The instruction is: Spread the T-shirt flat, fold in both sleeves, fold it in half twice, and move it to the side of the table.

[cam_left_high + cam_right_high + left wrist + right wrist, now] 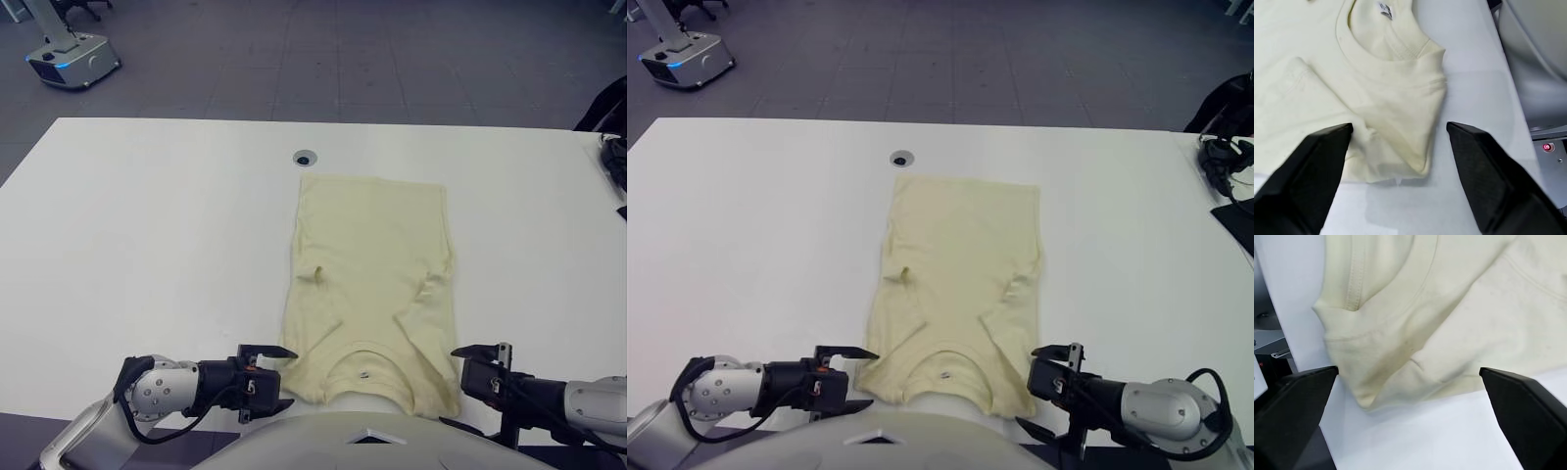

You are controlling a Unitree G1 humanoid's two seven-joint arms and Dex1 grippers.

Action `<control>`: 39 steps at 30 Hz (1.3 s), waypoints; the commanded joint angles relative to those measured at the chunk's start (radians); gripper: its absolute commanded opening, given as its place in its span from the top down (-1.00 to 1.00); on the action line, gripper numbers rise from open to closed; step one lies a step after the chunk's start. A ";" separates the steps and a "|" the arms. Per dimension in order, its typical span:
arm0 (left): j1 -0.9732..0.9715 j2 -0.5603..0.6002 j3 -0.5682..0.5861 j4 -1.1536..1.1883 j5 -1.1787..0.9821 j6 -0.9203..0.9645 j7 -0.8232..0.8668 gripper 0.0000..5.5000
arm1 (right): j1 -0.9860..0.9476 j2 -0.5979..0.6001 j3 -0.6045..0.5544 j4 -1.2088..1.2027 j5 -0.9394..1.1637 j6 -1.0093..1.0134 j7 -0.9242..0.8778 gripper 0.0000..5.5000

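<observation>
I see the left gripper (pixel 277 378) and right gripper (pixel 464 384) with fingers spread wide, each at a near shoulder corner of the T-shirt (pixel 372 284) and holding nothing. For a clean half fold I want both to pinch every layer, then lift evenly toward the far hem. The shirt lies centre-right on the table (pixel 147 225), sleeves tucked in, long axis near-to-far, collar nearest.

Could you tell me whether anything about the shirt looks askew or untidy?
Slightly. The T-shirt lies flat with both sleeves folded in, but the folds are bunched mid-shirt, and its outline widens toward the collar instead of forming a neat rectangle. Nothing looks damaged.
</observation>
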 commanded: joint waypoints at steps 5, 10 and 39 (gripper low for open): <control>0.003 0.011 -0.009 0.028 0.053 0.005 0.011 0.34 | -0.011 -0.005 -0.012 -0.010 0.002 0.006 0.010 -0.96; 0.012 0.012 -0.011 0.024 0.061 0.001 0.013 0.63 | -0.002 -0.018 -0.016 -0.013 -0.006 0.006 0.022 -0.96; 0.064 -0.028 -0.025 -0.022 0.061 0.030 0.064 0.99 | -0.078 -0.157 0.135 0.016 -0.065 -0.024 0.108 0.47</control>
